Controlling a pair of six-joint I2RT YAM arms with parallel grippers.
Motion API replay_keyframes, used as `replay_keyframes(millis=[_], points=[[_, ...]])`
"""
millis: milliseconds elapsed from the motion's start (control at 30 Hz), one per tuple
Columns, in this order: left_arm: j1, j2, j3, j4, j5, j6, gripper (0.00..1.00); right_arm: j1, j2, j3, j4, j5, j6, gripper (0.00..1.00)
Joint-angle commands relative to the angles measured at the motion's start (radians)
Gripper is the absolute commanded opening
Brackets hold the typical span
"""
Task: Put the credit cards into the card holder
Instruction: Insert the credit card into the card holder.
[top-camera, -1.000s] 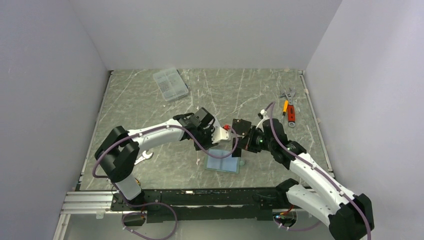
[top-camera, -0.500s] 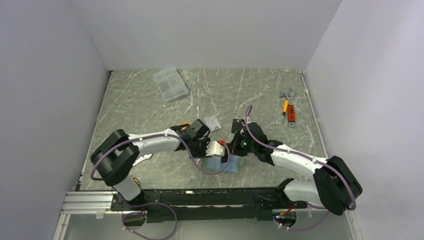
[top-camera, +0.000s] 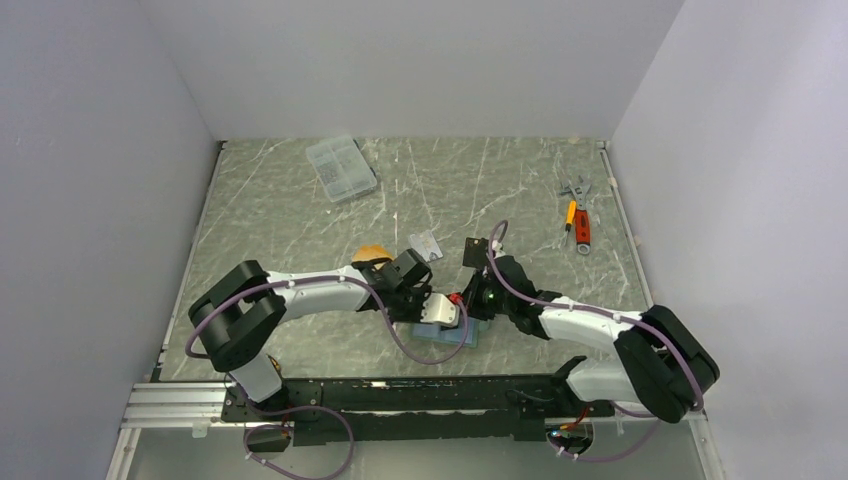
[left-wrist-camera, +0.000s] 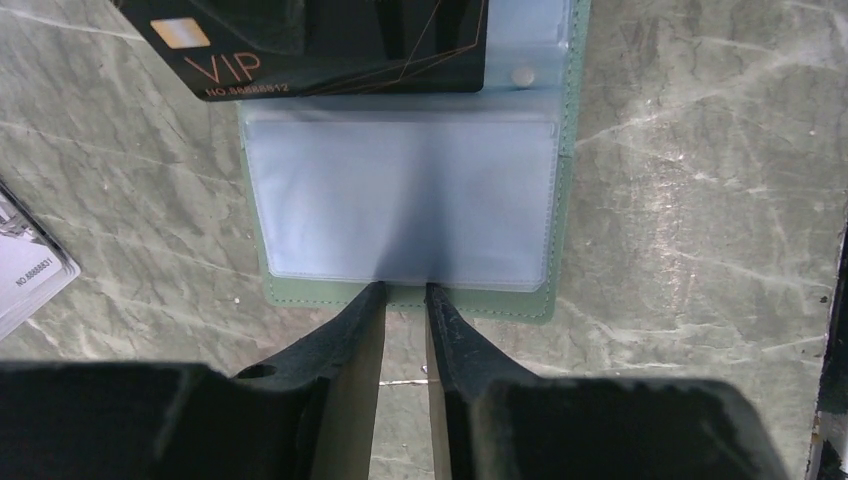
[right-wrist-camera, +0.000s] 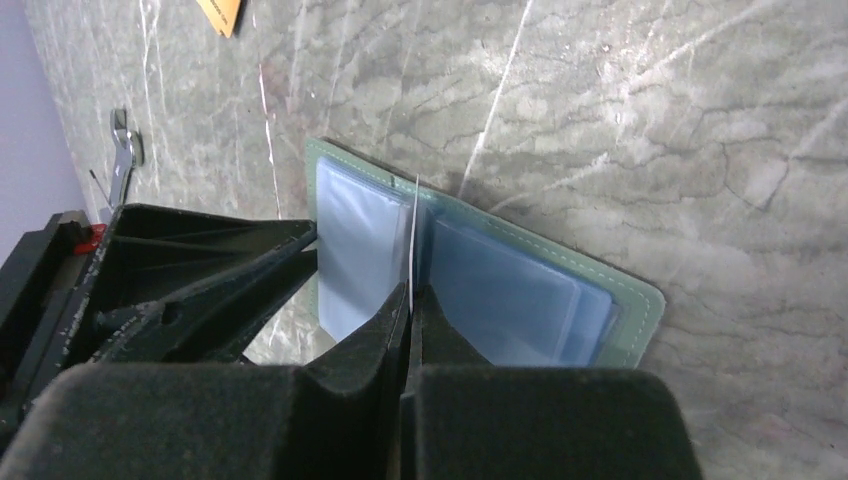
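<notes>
The card holder (left-wrist-camera: 400, 200) lies open on the table, grey-green outside with light blue pockets (right-wrist-camera: 520, 290) (top-camera: 458, 338). My left gripper (left-wrist-camera: 405, 288) (top-camera: 444, 312) rests its tips on the holder's near rim, jaws a narrow gap apart with nothing between them. My right gripper (right-wrist-camera: 410, 290) (top-camera: 466, 300) is shut on a black card with gold VIP lettering (left-wrist-camera: 330, 50), seen edge-on (right-wrist-camera: 413, 230) over the holder's fold. An orange-gold credit card (top-camera: 372, 252) (right-wrist-camera: 222, 14) and a silvery-white one (top-camera: 426, 244) (left-wrist-camera: 25, 268) lie on the table behind the grippers.
A clear compartment box (top-camera: 341, 168) sits at the back left. An orange-handled tool and wrenches (top-camera: 578, 222) lie at the back right. A wrench (top-camera: 290, 312) (right-wrist-camera: 122, 160) lies beside the left arm. The two grippers crowd close over the holder.
Both grippers have come forward and down onto the card holder. The left tips now sit on its rim, slightly narrower; the right has brought the black card over the fold.
</notes>
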Motion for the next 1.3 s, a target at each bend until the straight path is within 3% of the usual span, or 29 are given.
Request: replay_keyframes(millis=[0, 533, 867, 1267], points=[[-0.022, 0.023, 0.006, 0.003, -0.039, 0.004, 0.26, 0.004, 0.039, -0.007, 0.102, 0.021, 0.02, 0.0], [-0.029, -0.001, 0.026, -0.091, -0.097, -0.115, 0.21, -0.052, 0.167, 0.12, 0.142, -0.054, -0.044, 0.0], [-0.03, 0.016, 0.017, -0.101, -0.113, -0.097, 0.19, -0.042, 0.024, -0.041, 0.187, -0.052, 0.043, 0.0], [-0.047, -0.047, 0.03, -0.151, -0.119, -0.135, 0.19, 0.035, 0.138, -0.141, 0.503, 0.01, 0.219, 0.0]])
